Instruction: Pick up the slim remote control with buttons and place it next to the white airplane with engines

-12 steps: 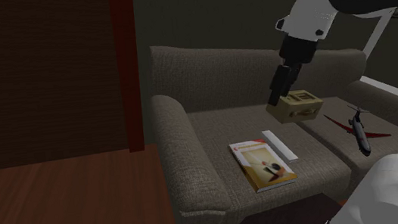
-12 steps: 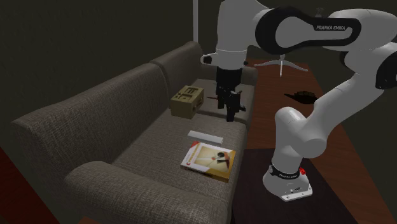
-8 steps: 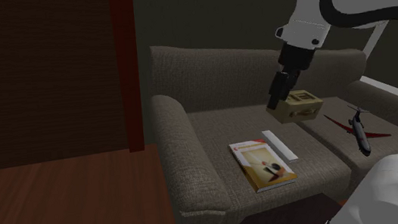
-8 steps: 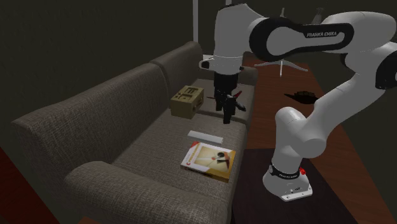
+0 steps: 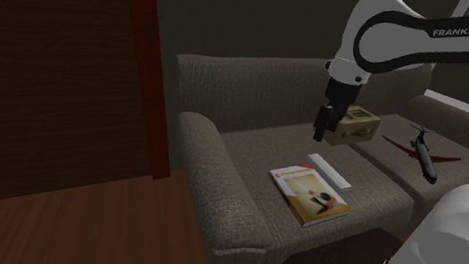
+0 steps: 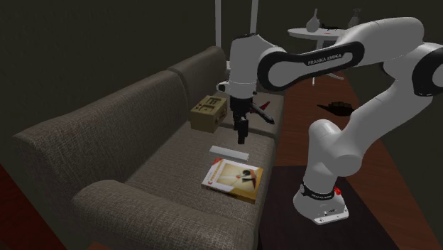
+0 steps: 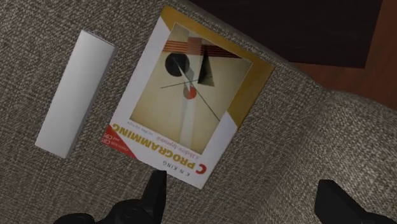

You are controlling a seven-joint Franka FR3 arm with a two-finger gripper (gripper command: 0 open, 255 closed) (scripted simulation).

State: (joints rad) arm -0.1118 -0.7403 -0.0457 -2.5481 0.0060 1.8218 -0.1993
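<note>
The slim remote is a plain pale bar lying flat on the sofa seat, right beside a programming book. The airplane, dark-bodied with red wings, lies on the neighbouring seat cushion toward the shoulder view's right. My gripper hangs open above the seat, pointing down, with nothing between its fingers. In the wrist view the book's edge lies just ahead of the fingertips and the remote is off to one side of it.
A tan cardboard box stands on the seat behind the gripper, near the backrest. The sofa's armrest bounds the seat beside the book. A dark low table sits in front of the sofa, by my stand.
The arm has bent down and swung toward the shoulder view's left, bringing the open gripper lower over the seat, closer to the remote and book. Nothing on the sofa moved.
</note>
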